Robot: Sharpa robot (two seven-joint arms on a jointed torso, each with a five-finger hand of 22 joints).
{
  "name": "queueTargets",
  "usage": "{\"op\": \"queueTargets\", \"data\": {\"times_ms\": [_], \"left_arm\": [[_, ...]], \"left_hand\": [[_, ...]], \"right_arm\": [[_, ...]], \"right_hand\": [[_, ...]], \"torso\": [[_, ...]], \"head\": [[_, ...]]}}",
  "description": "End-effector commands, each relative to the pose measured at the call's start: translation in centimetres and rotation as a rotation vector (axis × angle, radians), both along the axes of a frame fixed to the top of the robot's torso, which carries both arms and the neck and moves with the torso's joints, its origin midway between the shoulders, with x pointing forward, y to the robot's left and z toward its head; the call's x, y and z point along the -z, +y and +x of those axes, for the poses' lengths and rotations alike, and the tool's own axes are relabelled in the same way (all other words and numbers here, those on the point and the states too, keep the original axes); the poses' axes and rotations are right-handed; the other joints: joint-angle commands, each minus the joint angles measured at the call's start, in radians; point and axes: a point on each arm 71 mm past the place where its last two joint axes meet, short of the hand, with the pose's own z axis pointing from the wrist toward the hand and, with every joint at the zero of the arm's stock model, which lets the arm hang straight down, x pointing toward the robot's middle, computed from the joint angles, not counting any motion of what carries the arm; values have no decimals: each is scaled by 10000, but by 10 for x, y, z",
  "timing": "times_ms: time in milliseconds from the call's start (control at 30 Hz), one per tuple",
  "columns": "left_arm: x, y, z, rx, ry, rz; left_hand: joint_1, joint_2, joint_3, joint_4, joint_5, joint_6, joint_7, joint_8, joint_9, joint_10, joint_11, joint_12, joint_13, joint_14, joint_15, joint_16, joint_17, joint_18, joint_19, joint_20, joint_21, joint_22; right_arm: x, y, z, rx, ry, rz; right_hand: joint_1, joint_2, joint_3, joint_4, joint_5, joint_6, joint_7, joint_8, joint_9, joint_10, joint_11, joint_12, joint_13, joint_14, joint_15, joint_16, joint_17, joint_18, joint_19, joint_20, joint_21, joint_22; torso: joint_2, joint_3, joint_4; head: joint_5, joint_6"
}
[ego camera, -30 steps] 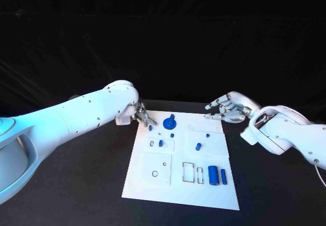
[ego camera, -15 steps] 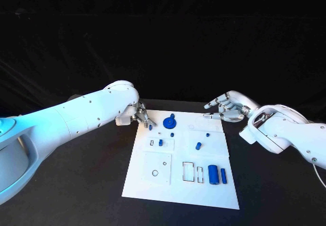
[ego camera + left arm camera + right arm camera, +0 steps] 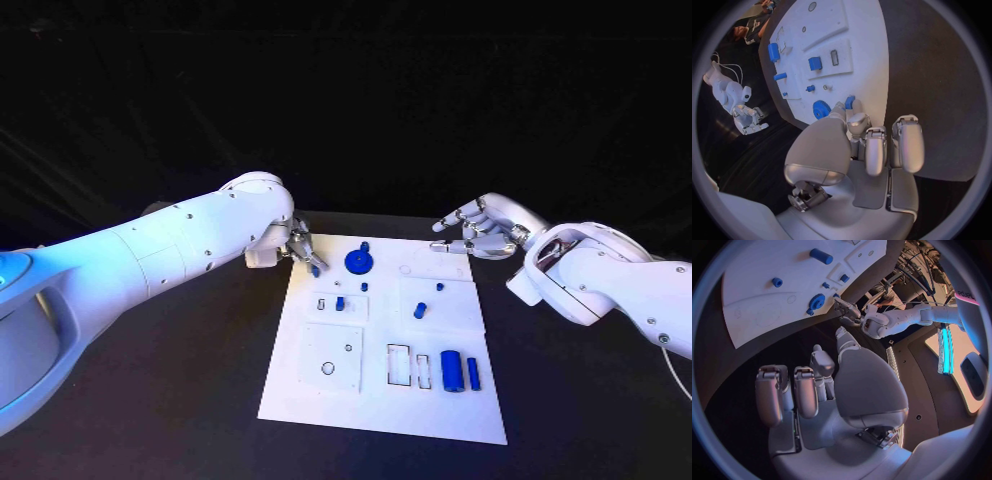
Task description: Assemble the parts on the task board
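Observation:
The white task board (image 3: 378,410) lies in the middle of the black table. My left hand (image 3: 303,248) is at its far left corner, and thumb and a finger pinch a small blue part (image 3: 316,269) just over the board's edge; the left wrist view shows that part (image 3: 849,102) at the fingertips. A blue gear (image 3: 358,262) stands on the board right beside it. My right hand (image 3: 476,232) hovers over the far right corner with its fingers apart and nothing in them.
A thick blue cylinder (image 3: 451,371) and a slim blue bar (image 3: 473,373) lie side by side near the board's right edge. A blue block (image 3: 420,310), another small piece (image 3: 340,302) and a tiny peg (image 3: 364,286) sit mid-board. Bare black table (image 3: 173,400) flanks the board.
My right hand has stayed over the board's far corner with its fingers no more spread. The left hand and its blue part have barely moved.

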Motion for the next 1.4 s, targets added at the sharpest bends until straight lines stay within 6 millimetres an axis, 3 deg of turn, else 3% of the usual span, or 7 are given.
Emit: {"op": "queueTargets", "data": {"times_ms": [33, 267, 400, 633, 667, 733, 1400], "left_arm": [[1, -4, -2, 218, 313, -231], [1, -4, -2, 164, 299, -261], [1, -3, -1, 82, 199, -346], [-3, -1, -2, -96, -409, -793], [-4, -1, -4, -98, -490, -929], [-5, -1, -8, -85, -540, -1089], [-4, 4, -63, 718, -1426, -1695]], "left_hand": [[192, 8, 147, -74, 26, -5, -68, 44, 14, 0, -94, -65, -24, 1072, -82, 31, 2629, -65, 475, -49, 10, 1012], [1071, 151, 950, -623, 42, -87, -134, -5, -12, 23, -158, -83, 18, 1072, -131, 31, 2629, -67, 477, -92, 14, 1036], [1362, -6, 1731, -907, 110, -179, -55, -51, -29, 7, -104, -169, -19, 1072, -92, 31, 2629, -72, 479, -92, 14, 1051], [727, -997, 4131, -1131, 336, -178, 13, 131, 107, 147, -78, -247, -50, 1072, -30, 31, 2629, -69, 481, -31, -12, 1072], [440, -1378, 4840, -1261, 445, -209, -32, 219, 178, 204, -108, -249, -45, 1072, 4, 31, 2629, -74, 489, -28, -9, 1092], [266, -1546, 5168, -1330, 570, -173, 1, 296, 228, 255, -87, -217, -3, 1072, -39, 31, 2629, -76, 503, -43, 13, 1125], [-90, -1930, 5819, -1555, 676, -31, -68, 430, 291, 550, -127, 74, 348, 1072, -82, 31, 2629, -150, 617, -68, 272, 1420]], "right_arm": [[1, 2, 0, -171, 64, -116], [1, 2, -1, -188, 72, -116], [1, 2, -1, -192, 73, -115], [1, 2, 0, -195, 83, -123], [1, 2, 0, -198, 87, -125], [2, 2, 0, -198, 91, -127], [2, 1, -1, -206, 8, -281]], "right_hand": [[-18, 96, -58, -7, 38, 59, -17, 23, 16, -82, -18, -54, -16, 826, 10, -61, 1643, -46, 251, 11, -69, 1212], [-18, 96, -58, -7, 38, 59, -17, 23, 16, -82, -18, -54, -16, 826, 10, -61, 1643, -46, 251, 11, -69, 1212], [-18, 96, -58, -7, 38, 59, -17, 23, 16, -82, -18, -54, -16, 826, 10, -61, 1643, -46, 251, 11, -69, 1212], [-18, 96, -58, -7, 38, 59, -17, 23, 16, -82, -18, -54, -16, 826, 10, -61, 1643, -46, 251, 11, -69, 1212], [-18, 96, -58, -7, 38, 59, -17, 23, 16, -82, -18, -54, -16, 826, 10, -61, 1643, -46, 251, 11, -69, 1212], [-18, 96, -58, -7, 38, 59, -17, 23, 16, -82, -18, -54, -16, 826, 10, -61, 1643, -46, 251, 11, -69, 1212], [7, 135, -84, 8, 71, 73, -21, 30, 19, -82, -21, -41, -13, 823, 8, -72, 1626, -46, 252, 11, -70, 1212]], "torso": [[-2, 0, 4], [3, -1, 3], [7, -6, 3], [-3, 3, -1], [-3, 3, -1], [-9, 6, 6], [-61, -8, 90]], "head": [[18, -19], [27, -36], [30, -44], [36, -30], [37, -27], [42, -21], [82, -14]]}}
